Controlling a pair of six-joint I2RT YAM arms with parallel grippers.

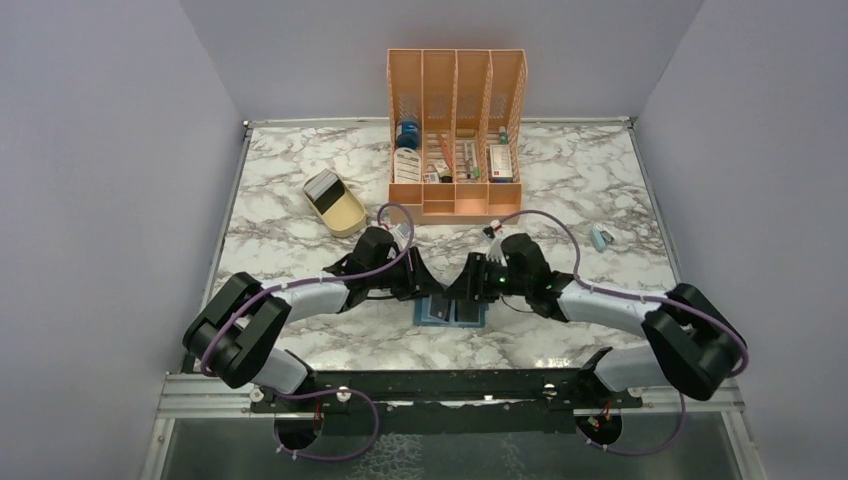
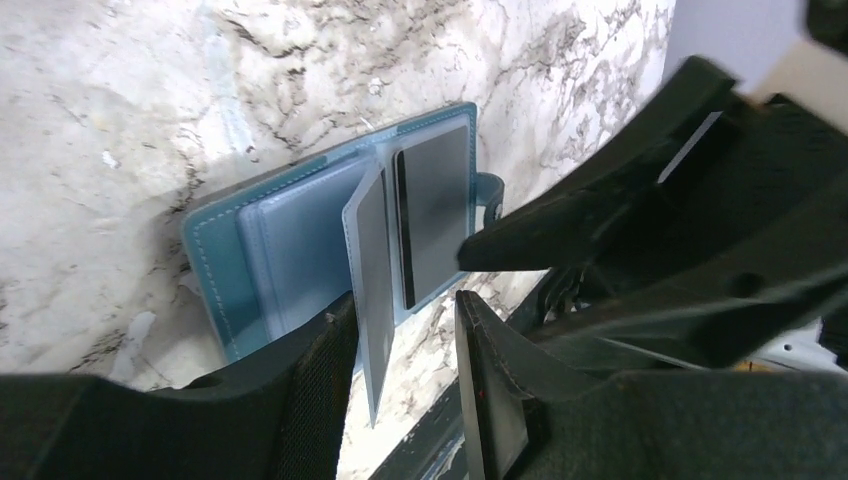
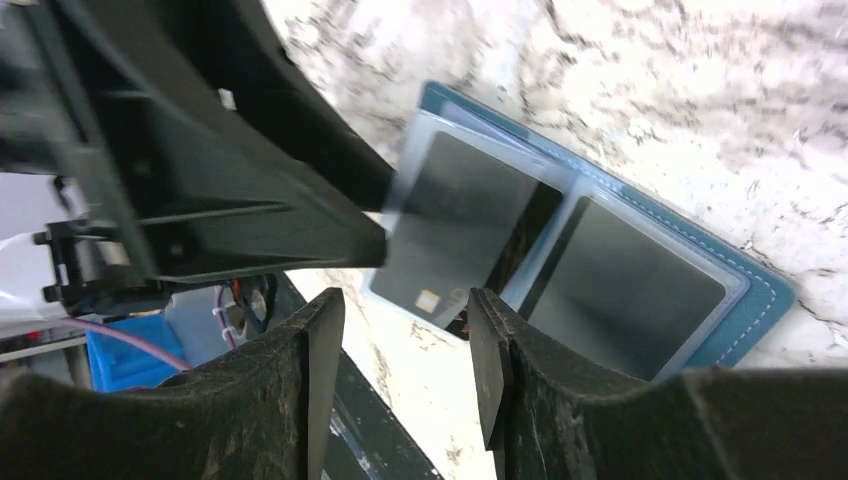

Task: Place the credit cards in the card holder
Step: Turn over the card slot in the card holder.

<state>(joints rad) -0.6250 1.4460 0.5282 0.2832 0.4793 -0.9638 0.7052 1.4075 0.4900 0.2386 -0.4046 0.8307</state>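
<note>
The card holder [image 1: 452, 312] lies open and flat on the marble tabletop [image 1: 280, 170], lining upward, with both grippers meeting right over it. Two dark credit cards [image 3: 625, 290] show through its clear sleeves, one on each side of the card holder's fold; one of them carries a small gold chip near its edge. A clear sleeve leaf [image 2: 368, 262] stands up from the fold, and its free edge runs down into the gap of the left gripper [image 2: 402, 310]. Those jaws stand apart. The leaf sits close to one finger, with a clear gap to the other, so nothing is clamped; whether the leaf touches that finger I cannot tell. The right gripper [image 3: 405, 300] hangs over the near edge of the card holder, its jaws apart too and holding nothing. One of its fingers reaches toward the dark card beside the raised leaf. Well behind the card holder stands an orange slotted organiser [image 1: 457, 130] with small items in its bays. A beige tray [image 1: 335, 203] lies behind and left of the card holder, and a small light-blue item [image 1: 601, 238] behind and right of it
</note>
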